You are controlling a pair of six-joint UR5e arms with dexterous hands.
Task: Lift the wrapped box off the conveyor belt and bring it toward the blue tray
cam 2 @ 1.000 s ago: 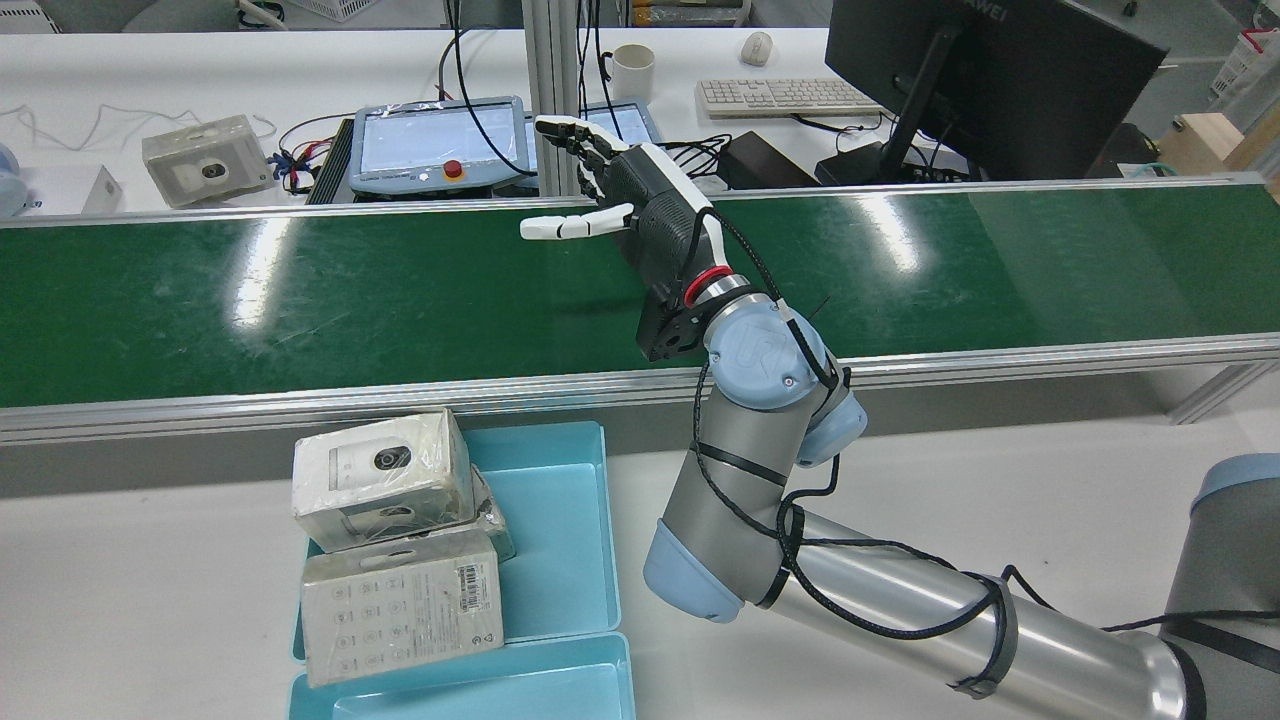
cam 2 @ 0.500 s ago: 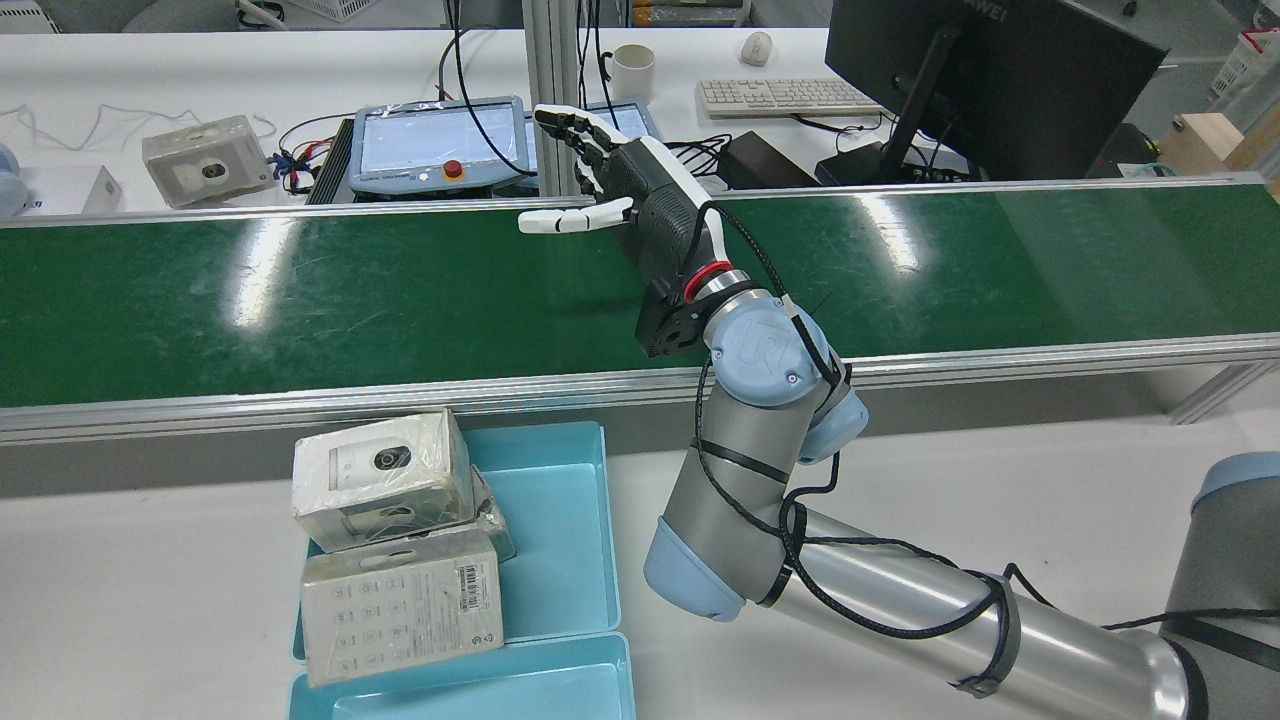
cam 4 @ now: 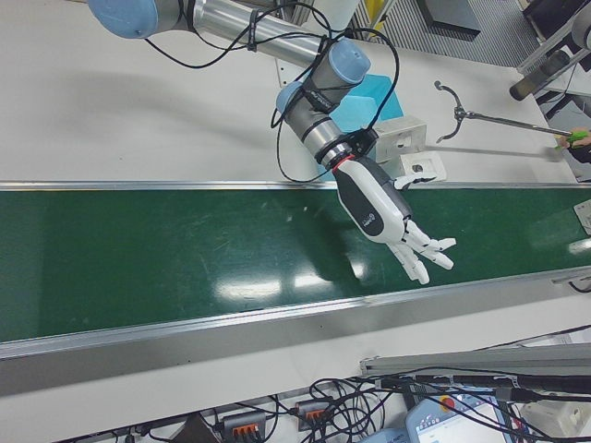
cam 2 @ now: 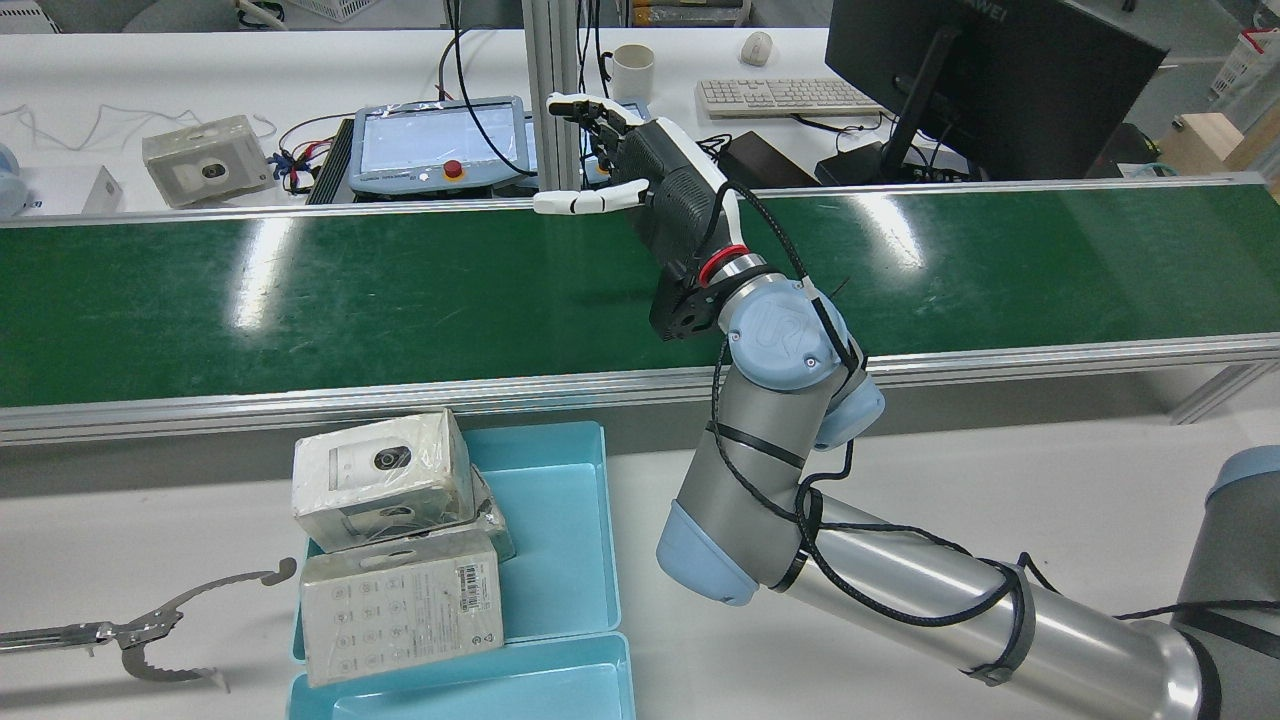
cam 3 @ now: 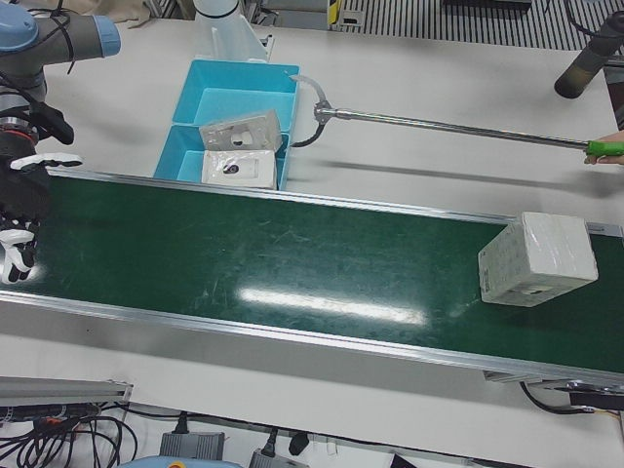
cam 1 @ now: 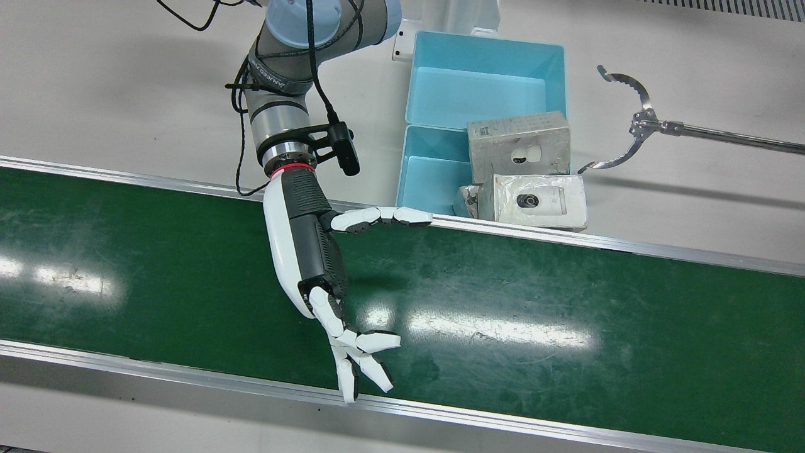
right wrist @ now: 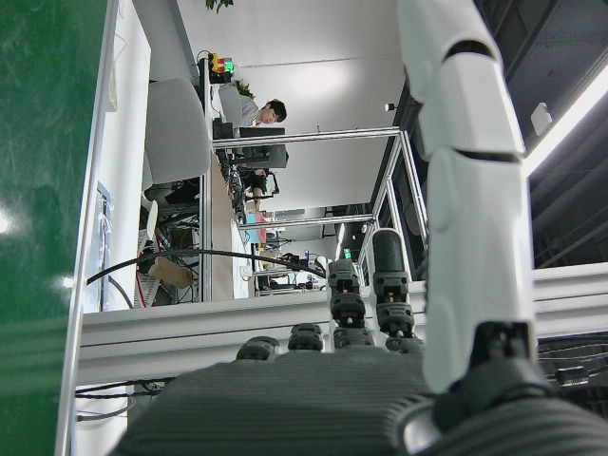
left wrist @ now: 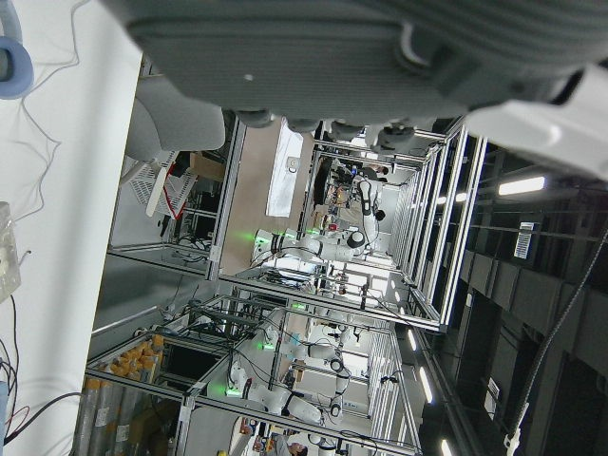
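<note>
The right hand [cam 1: 314, 264] is held above the green conveyor belt [cam 1: 566, 327] with its fingers [cam 1: 361, 358] spread wide and nothing gripped; the thumb is stretched out toward the belt's near rail on the tray side. In the rear view the same hand [cam 2: 650, 190] is seen reaching across the belt toward its far rail. Of the left hand only the parts close to its own camera can be seen, and its fingers are open.

The wrapped box [cam 3: 536, 258] is seen in the left-front view lying on the belt, well apart from the right hand, near that view's right edge. The blue tray [cam 1: 484, 75] stands on the white table just beside the belt, and 2 wrapped boxes [cam 1: 519, 146] are stacked at one end of it, with a third partly hidden beneath. A long metal grabber tool [cam 1: 635, 126] is held with its claw near those boxes.
</note>
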